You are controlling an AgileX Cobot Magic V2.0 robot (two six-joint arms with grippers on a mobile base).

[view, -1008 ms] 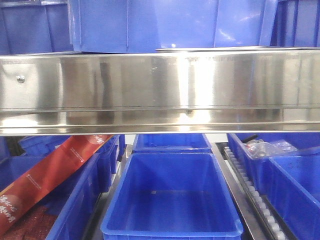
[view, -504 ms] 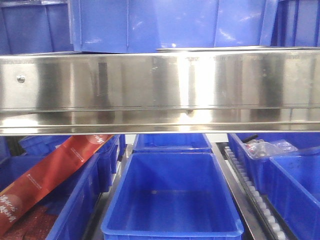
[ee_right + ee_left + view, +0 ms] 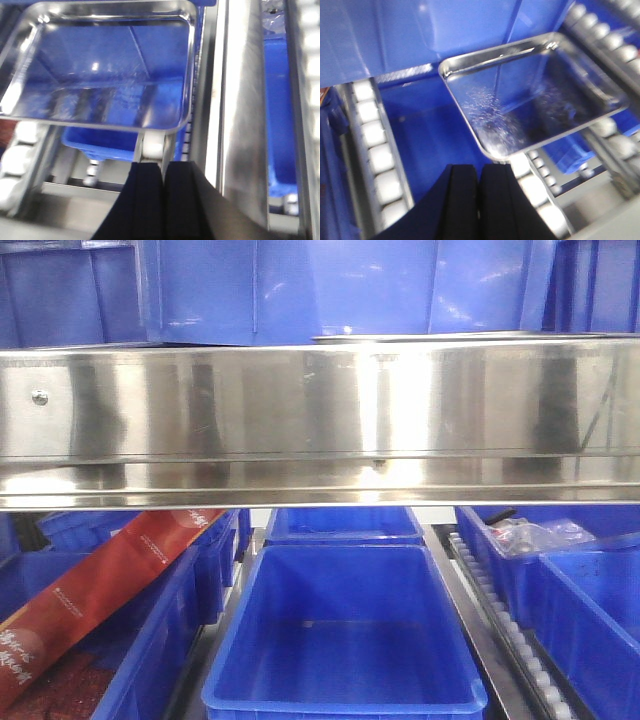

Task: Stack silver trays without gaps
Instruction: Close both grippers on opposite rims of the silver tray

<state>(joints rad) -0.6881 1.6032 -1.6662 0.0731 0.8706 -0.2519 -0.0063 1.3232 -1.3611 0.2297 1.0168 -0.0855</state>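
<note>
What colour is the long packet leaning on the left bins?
The packet is red; front-facing view.

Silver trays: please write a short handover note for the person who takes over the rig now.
Left gripper: shut, empty; a silver tray lies ahead, its near corner over a roller rail.
Right gripper: shut, empty; a silver tray lies ahead too.
Done: no stack visible; one tray or two, I cannot tell.
Left: grasp and stack the trays flush.

Shiny silver tray (image 3: 100, 65), blue bins (image 3: 345, 630), red packet (image 3: 110, 580) with seemingly white print, black jaws.
</note>
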